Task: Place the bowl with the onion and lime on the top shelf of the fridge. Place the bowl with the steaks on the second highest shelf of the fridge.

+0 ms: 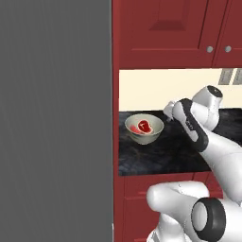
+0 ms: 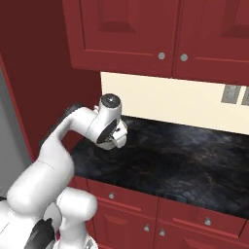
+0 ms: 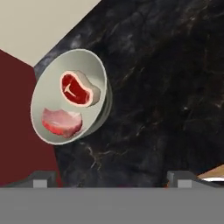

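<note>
With its jaws spread wide and empty, the gripper (image 3: 112, 177) hangs above the dark counter (image 3: 166, 87), the bowl (image 3: 98, 65) holding the steaks (image 3: 74, 89) standing clear of it at about ten o'clock in the hand view.

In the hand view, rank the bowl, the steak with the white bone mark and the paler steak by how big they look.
1. The bowl, clearly largest; it holds both steaks.
2 and 3. The steak with the bone mark and the paler steak look about the same size; the tilted view makes ranking them unsure.
</note>
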